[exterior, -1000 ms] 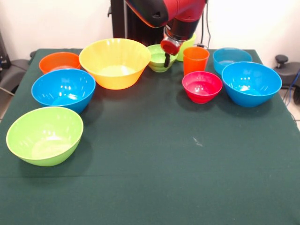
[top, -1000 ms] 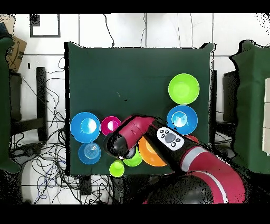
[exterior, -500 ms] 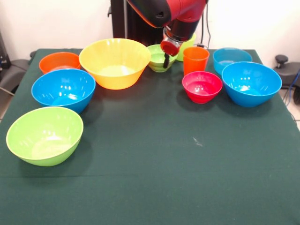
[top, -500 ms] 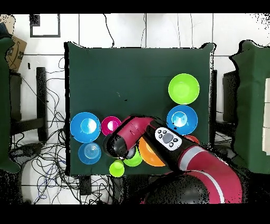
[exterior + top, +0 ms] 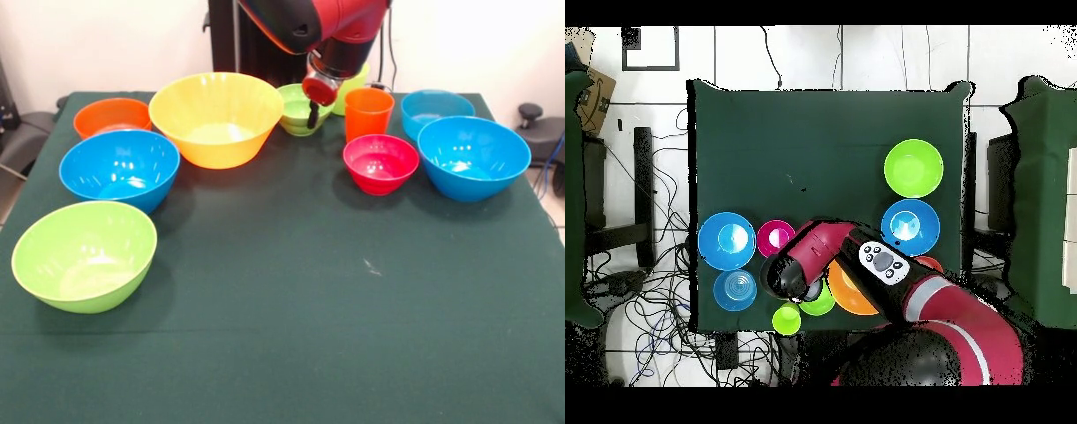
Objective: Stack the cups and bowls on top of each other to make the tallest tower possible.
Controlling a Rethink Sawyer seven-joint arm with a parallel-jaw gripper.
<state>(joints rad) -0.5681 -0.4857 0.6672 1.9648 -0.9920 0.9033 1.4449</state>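
Fingers (image 5: 312, 113) reach into small green bowl (image 5: 298, 109); whether spread or pinching its rim, cannot tell; orange cup (image 5: 368, 113) just beside them

I see the near half of the worktop (image 5: 291, 336) bare except for the big lime bowl at the left, so a hand can pass there freely. The far half is crowded. On one side stand a blue bowl (image 5: 119, 169), the orange bowl (image 5: 112, 116) and the big yellow bowl (image 5: 215, 117), close together. On the other side the orange cup (image 5: 368, 113), the red-pink bowl (image 5: 380, 163) and two more blue bowls (image 5: 469, 157) leave only narrow gaps
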